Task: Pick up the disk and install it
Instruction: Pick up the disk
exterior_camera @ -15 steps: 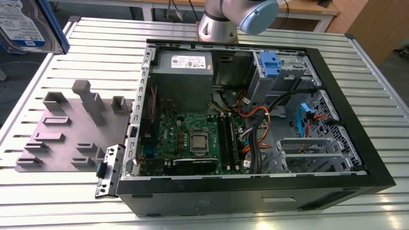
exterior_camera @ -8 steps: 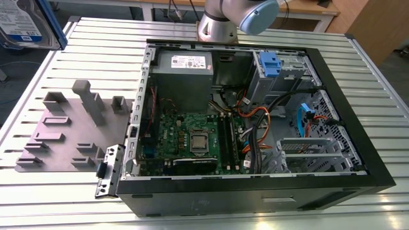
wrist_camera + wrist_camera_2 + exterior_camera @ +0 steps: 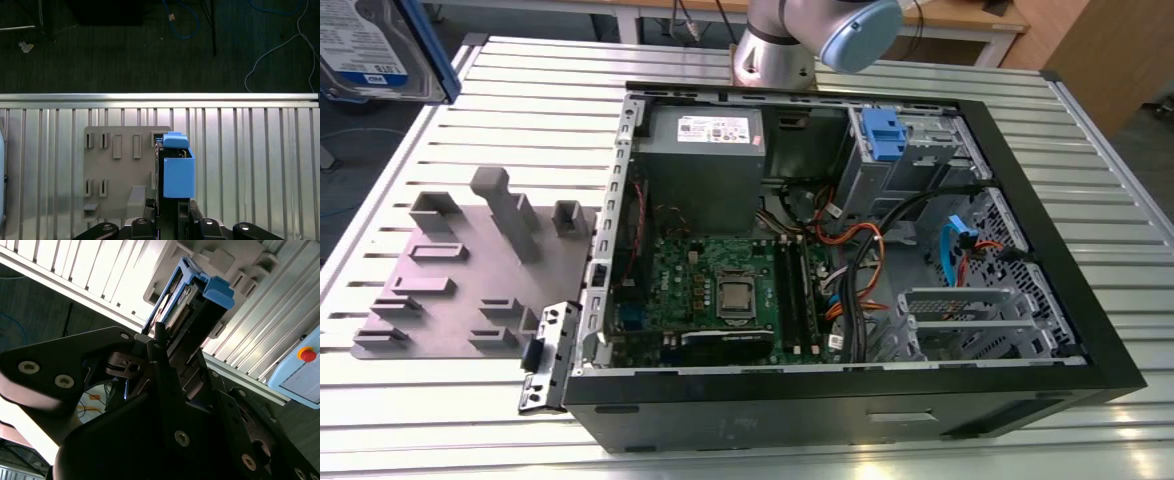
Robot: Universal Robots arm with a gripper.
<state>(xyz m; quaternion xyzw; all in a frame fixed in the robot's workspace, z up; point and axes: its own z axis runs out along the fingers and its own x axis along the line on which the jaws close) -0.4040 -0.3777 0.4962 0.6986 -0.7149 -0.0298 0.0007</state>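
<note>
In the exterior view the disk (image 3: 367, 45) hangs high at the exterior view's left, its silver face with a blue-and-white label showing and a blue carrier strip along one edge, well apart from the open computer case (image 3: 854, 410) lying on the slatted tabletop (image 3: 520, 120). The case holds a grey power-supply box (image 3: 700, 150), a green motherboard (image 3: 720, 290), bundled cables and a bare blue bracket (image 3: 881, 135) in the drive bay. A grey fixture plate (image 3: 440, 290) lies just beside the case, and the arm (image 3: 801, 40) rises behind it. In the second wrist view the hand (image 3: 172, 347) is clamped on the disk (image 3: 192, 302), its black fingers (image 3: 159, 337) pressed against the drive's sides, and the blue end tab points away from the hand. In the first wrist view the hand (image 3: 170, 222) grips the disk (image 3: 178, 172) edge-on, blue carrier outward, above the edge of the fixture plate (image 3: 120, 170) and the tabletop (image 3: 250, 165).
</note>
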